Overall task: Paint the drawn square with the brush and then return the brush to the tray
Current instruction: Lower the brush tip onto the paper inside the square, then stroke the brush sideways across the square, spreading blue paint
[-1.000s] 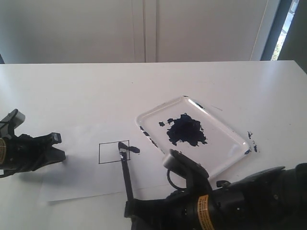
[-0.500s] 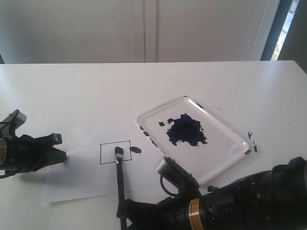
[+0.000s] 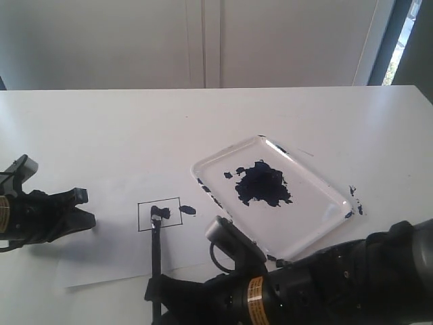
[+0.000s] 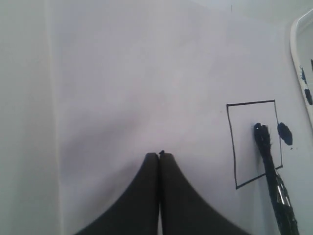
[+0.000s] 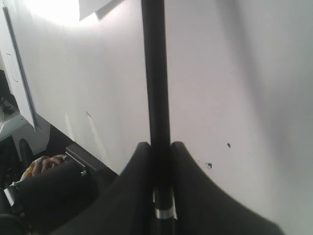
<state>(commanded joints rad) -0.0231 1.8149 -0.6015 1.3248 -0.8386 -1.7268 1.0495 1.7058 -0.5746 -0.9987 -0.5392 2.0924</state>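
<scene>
Right gripper [image 3: 157, 292] is clamped narrow on the brush [image 3: 156, 250]. In the right wrist view both fingers [image 5: 139, 161] press the black handle [image 5: 156, 73] from either side, just above a silver band. Arm sits at the near edge of the table [image 3: 101, 128], low in the exterior view.

Brush runs from the gripper away across the white paper sheet [image 3: 115, 250]. Its dark-blue tip lands inside the drawn square [image 3: 170, 217], roughly mid-square and resting on the paper. The left wrist view confirms it: tip [image 4: 260, 131] is within the black outline [image 4: 249, 147], and the ferrule and handle cross the outline's nearer edge. Rest of the square's interior reads white but for a dark blue paint blot beside the tip.

One dark blue paint blot [image 3: 188, 210] sits on the paper just outside the square, on the side facing the tray.

Tray [image 3: 304, 203] lies to the right of the paper, angled, flat on the table. Big dark blue paint blob [image 3: 262, 184] at its middle, small specks along its rim. A few blue specks [image 3: 355, 193] on the table beside its far right corner.

Left gripper [image 3: 82, 207] is closed on nothing, fingertips [image 4: 151, 164] meeting in the left wrist view. It is parked over the paper's left edge, well apart from the square and the brush.
</scene>
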